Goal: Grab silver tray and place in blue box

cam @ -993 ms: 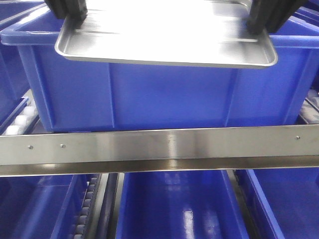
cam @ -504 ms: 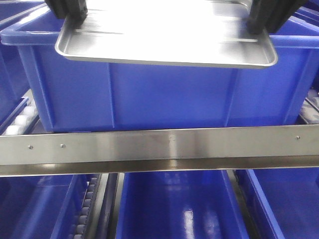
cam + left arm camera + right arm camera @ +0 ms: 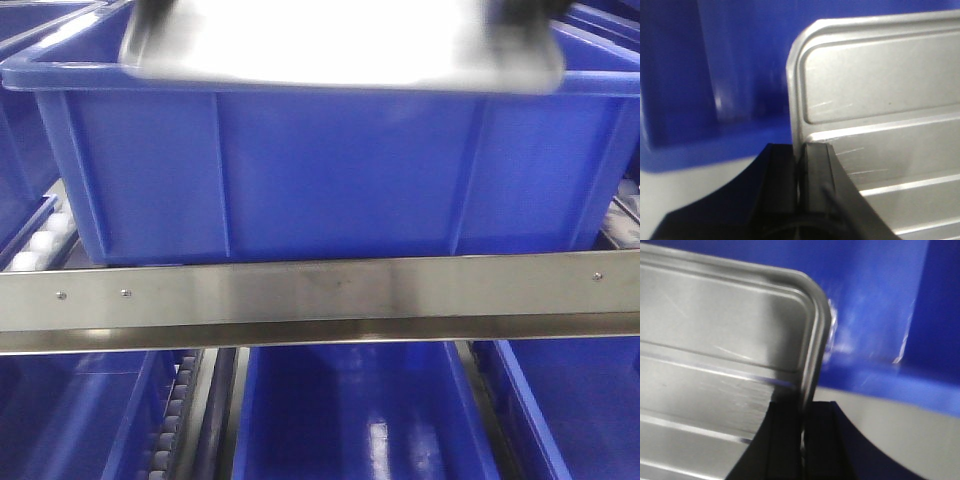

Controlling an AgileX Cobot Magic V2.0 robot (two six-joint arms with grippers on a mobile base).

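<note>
The tray has just jumped. A moment ago its near edge hung sharp and low across the front wall of the box. Now it is a bright smear along the top of the front view, with its near edge level with the box's front rim. The blur says it is moving. I'd guess the lift is meant to clear the rim so the tray can go over and down inside. It is not in the box yet.

At lower middle of its own view, the left gripper is pinched tight on the tray's side rim, just below a rounded corner. The right gripper clamps the opposite rim the same way.

Up close the tray is shiny and shallow, with a raised lip, long ridges along its base and a few fine scratches. Blue plastic fills the background behind it.
</note>
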